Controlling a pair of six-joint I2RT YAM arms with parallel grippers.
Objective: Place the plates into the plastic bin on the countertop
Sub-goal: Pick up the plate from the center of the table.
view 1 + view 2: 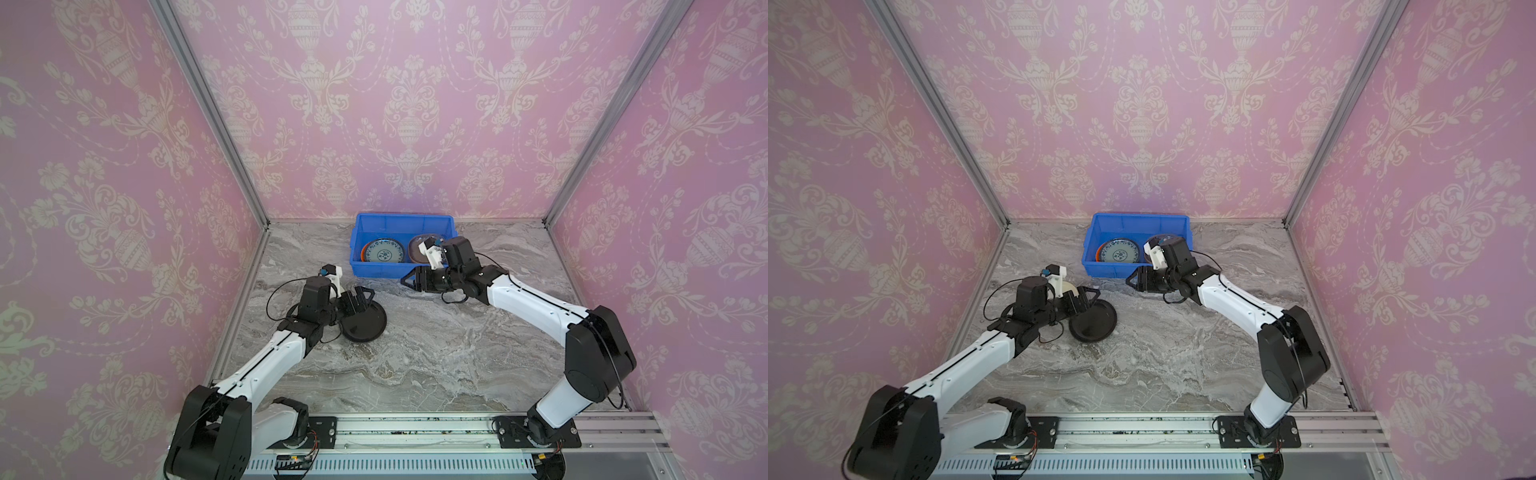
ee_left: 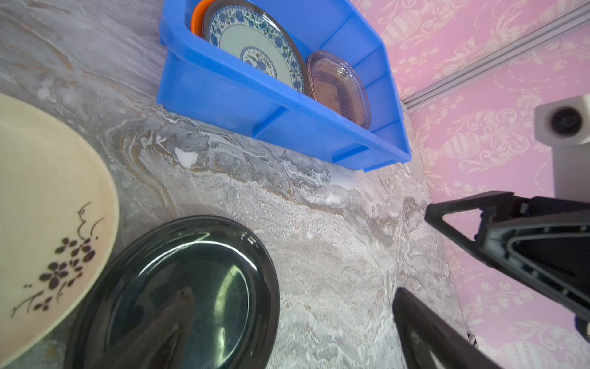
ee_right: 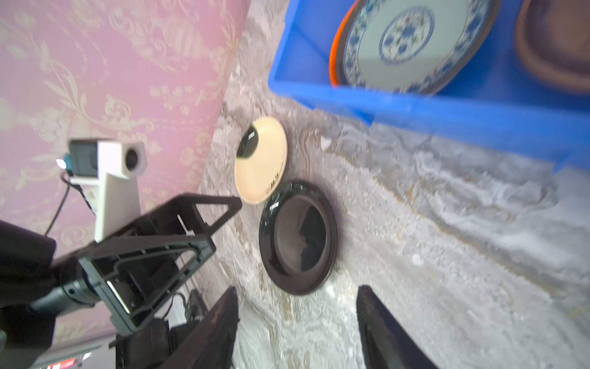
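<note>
Evidently two plates lay outside the plastic bin (image 1: 374,268): the black plate (image 1: 365,322) and the cream plate (image 2: 48,207). Both were flat on the countertop (image 1: 436,353) on your left arm's side, their rims touching.

You would have judged both stiff, glossy and probably brittle: hard ware that slides under a finger and chips if dropped. Flat on the marble, neither offered a face to pinch. The raised rim looked the place to take hold, with one finger under the lip and one above, on the free side away from its neighbour.

The black plate was round, with a broad rim and a mirror-like well; the cream one carried a dark flower motif. Inside the bin, the teal-patterned plate (image 2: 255,48) lay over the orange plate (image 2: 198,19). The brownish translucent plate (image 2: 341,86) sat beside them and was round in outline.

Your left gripper (image 2: 412,255) hung over the black plate, fingers spread wide with nothing between them. Your right gripper (image 3: 297,289) was near the bin's front wall and pointed toward the black plate — its fingers were parted and likewise empty.
</note>
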